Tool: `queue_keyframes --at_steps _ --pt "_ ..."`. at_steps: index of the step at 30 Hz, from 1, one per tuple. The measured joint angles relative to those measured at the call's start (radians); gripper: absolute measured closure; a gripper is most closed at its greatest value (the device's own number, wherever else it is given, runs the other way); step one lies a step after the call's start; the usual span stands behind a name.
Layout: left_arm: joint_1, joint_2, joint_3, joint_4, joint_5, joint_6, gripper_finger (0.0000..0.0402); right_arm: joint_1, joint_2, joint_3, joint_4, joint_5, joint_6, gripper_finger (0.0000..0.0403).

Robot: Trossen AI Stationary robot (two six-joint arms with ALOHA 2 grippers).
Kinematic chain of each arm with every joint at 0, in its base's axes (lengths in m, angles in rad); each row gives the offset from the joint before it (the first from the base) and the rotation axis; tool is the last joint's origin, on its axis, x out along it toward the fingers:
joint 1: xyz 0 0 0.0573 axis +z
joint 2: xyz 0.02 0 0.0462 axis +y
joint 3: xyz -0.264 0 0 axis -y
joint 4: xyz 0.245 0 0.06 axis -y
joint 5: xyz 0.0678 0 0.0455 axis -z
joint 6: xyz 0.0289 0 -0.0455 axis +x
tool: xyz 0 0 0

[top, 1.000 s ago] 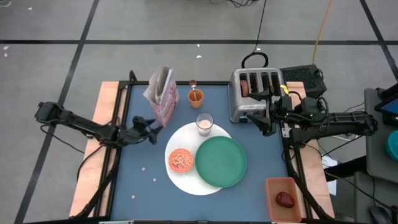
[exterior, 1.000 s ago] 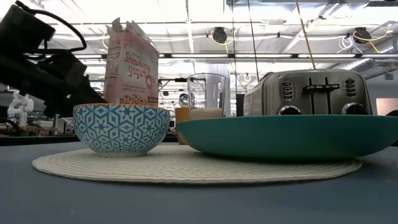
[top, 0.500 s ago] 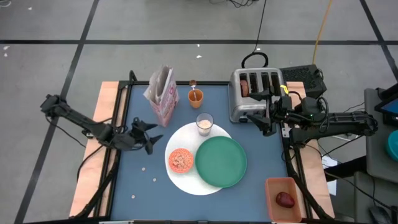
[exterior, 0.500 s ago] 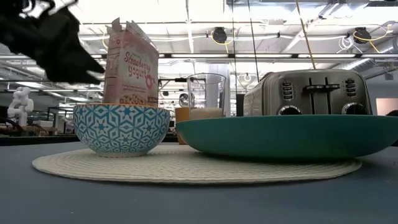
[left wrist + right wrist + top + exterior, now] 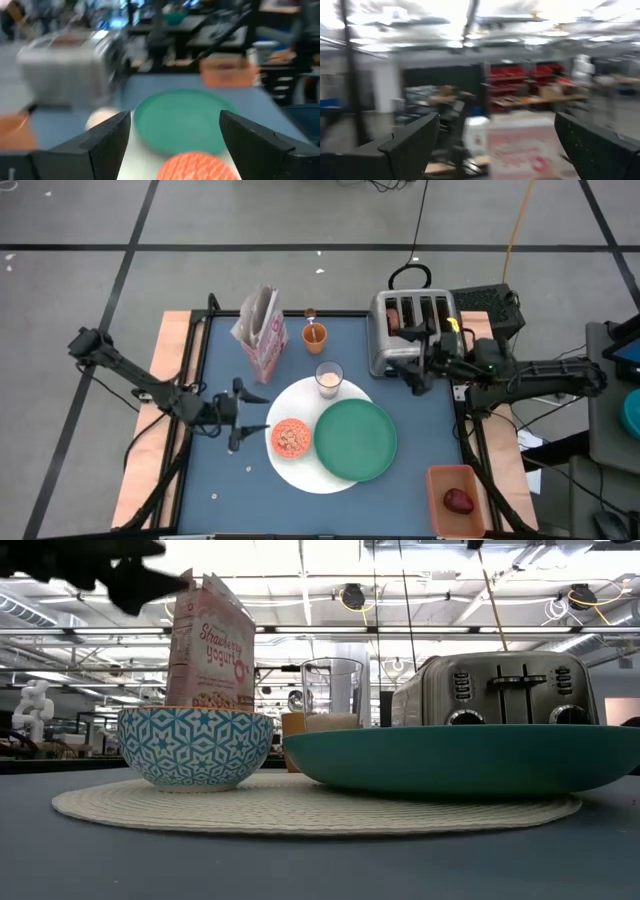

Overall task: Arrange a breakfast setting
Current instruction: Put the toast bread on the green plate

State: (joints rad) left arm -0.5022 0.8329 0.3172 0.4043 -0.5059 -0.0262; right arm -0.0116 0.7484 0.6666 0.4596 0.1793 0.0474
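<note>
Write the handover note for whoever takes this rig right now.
Left gripper: open, empty, beside the small bowl.
Right gripper: open, empty, at the toaster.
White placemat carries the bowl and green plate; milk glass at its far edge.
Cereal box and orange cup stand behind.
Right: dark-red fruit sits in the tan bin.

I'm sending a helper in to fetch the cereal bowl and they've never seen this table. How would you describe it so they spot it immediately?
Find the large white round placemat in the middle of the blue table. The bowl sits on the placemat's left part, just beside the green plate. It is the only small dish with a blue-and-white star pattern outside and reddish cereal inside.
</note>
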Motion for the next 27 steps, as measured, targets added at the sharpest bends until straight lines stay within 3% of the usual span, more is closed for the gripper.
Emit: queue_keyframes --at_steps 3,7,14,22,27 --pt "0.009 0.044 0.000 0.082 0.018 0.048 0.0094 0.000 0.010 0.022 -0.070 0.166 0.003 0.0012" --pt "0.028 0.101 0.000 0.090 0.018 0.015 0.0094 -0.007 0.038 0.135 -0.314 0.387 0.053 0.0016" --pt "0.057 0.165 -0.001 0.136 0.020 -0.020 0.0094 -0.087 0.174 0.417 -0.802 0.628 0.264 0.0055" --pt "0.061 0.170 -0.001 0.141 0.020 -0.023 0.0094 -0.224 0.353 0.671 -1.192 0.627 0.399 0.0087" --pt "0.061 0.169 -0.001 0.140 0.020 -0.028 0.0094 -0.295 0.411 0.736 -1.270 0.483 0.439 0.0088"
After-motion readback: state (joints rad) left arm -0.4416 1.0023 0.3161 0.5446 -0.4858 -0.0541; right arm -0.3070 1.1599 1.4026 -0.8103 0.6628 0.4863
